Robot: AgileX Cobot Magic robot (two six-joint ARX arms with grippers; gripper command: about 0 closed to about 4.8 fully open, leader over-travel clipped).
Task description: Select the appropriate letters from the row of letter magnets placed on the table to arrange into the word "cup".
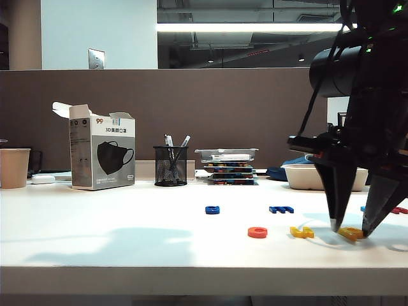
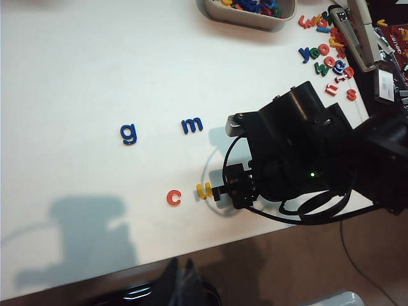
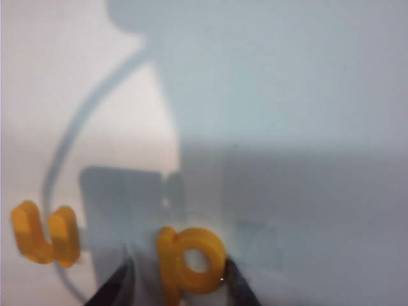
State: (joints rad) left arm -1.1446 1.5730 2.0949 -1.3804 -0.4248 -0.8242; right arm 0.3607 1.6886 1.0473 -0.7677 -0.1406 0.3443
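Letters in a row on the surface [image 1: 127,255]

"c" [image 1: 257,232], "u" [image 1: 301,232], "p" [image 1: 350,233] lie left to right; right end effector [image 1: 349,226] straddles "p".

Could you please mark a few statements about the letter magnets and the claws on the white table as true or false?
1. The red-orange plastic letter "c" lies beside the yellow plastic letter "u". True.
2. The right claw grips the dark blue "g". False: its tips straddle the yellow plastic letter "p", jaws slightly apart; the dark blue plastic "g" lies alone.
3. The "p" sits between "c" and "u". False: it lies beyond the "u", on the side away from the "c".
4. The dark blue plastic "m" lies flat on the white table. True.
5. The left claw holds the "c". False: the left claw is out of view.
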